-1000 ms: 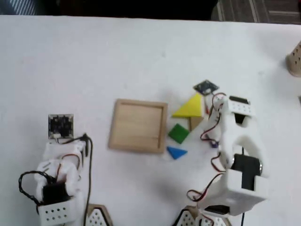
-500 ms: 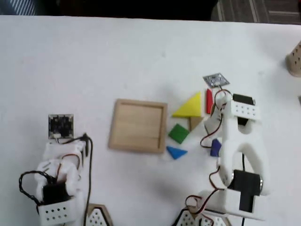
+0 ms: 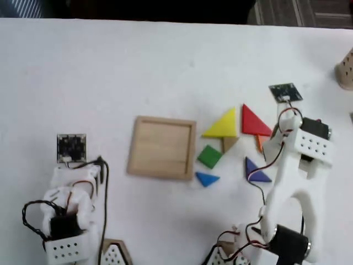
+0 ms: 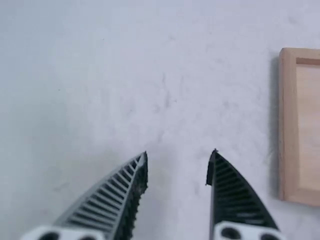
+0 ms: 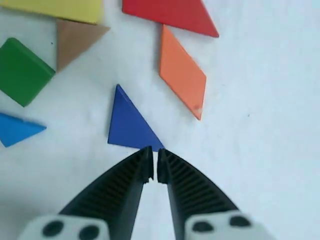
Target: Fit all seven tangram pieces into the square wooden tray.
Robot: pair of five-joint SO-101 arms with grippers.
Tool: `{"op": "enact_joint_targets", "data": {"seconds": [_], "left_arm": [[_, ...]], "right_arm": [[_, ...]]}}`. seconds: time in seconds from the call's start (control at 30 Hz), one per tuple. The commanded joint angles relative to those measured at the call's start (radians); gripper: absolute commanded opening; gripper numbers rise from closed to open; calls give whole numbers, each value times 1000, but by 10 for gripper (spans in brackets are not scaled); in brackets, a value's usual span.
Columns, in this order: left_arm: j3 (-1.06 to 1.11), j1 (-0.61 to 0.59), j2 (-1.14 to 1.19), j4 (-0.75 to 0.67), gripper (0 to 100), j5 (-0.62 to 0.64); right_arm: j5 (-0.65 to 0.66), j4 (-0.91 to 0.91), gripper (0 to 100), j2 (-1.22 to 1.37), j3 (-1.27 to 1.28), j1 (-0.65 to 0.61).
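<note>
**Right arm swings out toward 3 o'clock, pieces uncovered**

The right arm (image 3: 295,182) rises from its base at 5 o'clock of the surface (image 3: 110,72) and stretches toward 1 o'clock, with its wrist beside the pieces. The right end effector (image 5: 154,167) has its fingers together with nothing between them, and the tips sit just by a corner of the dark blue triangle (image 5: 127,122). The left arm (image 3: 69,193) is folded at 8 o'clock. The left end effector (image 4: 179,154) has its fingers apart over bare surface, and the tray's edge lies near it.

The square wooden tray (image 3: 162,147) lies near the centre. All seven pieces lie outside it, at its 3 o'clock: the yellow triangle (image 3: 223,126), brown triangle (image 3: 228,142), green square (image 3: 209,156), light blue triangle (image 3: 207,178), red triangle (image 3: 252,122), orange parallelogram (image 5: 182,71) and the dark blue triangle.

A second ago the right arm covered the red, orange and dark blue pieces. It has since swung toward 3 o'clock, leaving them in plain sight. The left arm, the tray and the other pieces have not moved.
</note>
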Motion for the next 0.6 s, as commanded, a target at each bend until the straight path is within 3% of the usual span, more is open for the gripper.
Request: {"op": "enact_joint_targets", "data": {"seconds": [0.0,0.27,0.57], "left_arm": [[-3,-8,-10,-29,207,0],[-3,-8,-10,-29,207,2],[-3,-8,-10,-28,207,5]], "right_arm": [[92,56,18,-65,21,42],[394,18,18,-156,273,51],[427,-288,18,-125,474,25]]}}
